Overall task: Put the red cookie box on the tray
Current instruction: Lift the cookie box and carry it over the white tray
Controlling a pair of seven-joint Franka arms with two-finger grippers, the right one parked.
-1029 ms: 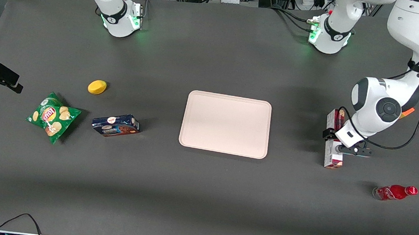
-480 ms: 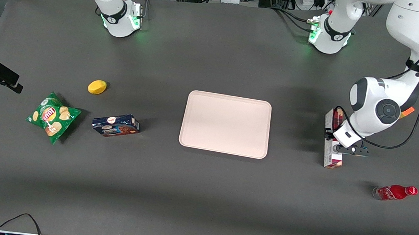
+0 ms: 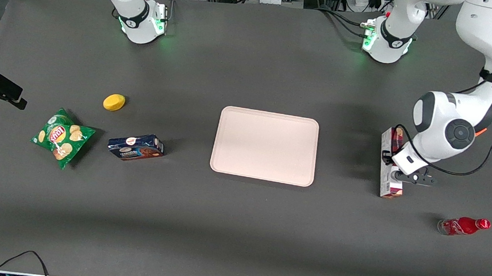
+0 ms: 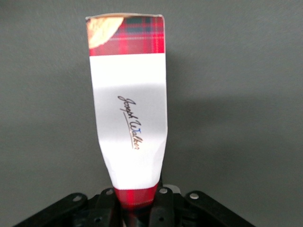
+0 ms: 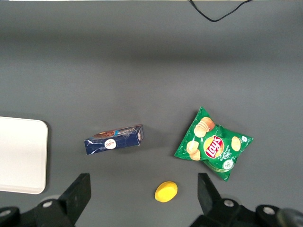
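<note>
The red cookie box lies on the dark table toward the working arm's end, well apart from the tray. In the left wrist view the box shows a white middle with a signature and red plaid ends, and its sides are pinched in near the fingers. My left gripper is over the middle of the box and shut on it. The pale cream-pink tray lies in the middle of the table with nothing on it; its corner shows in the right wrist view.
A red soda bottle lies nearer the front camera than the box. Toward the parked arm's end are a dark blue cookie box, a green chips bag and a yellow round object.
The gripper's fingers have closed in on the red cookie box. The box has shifted slightly toward the tray and now shows its white side edge. The arm's elbow has moved a little.
</note>
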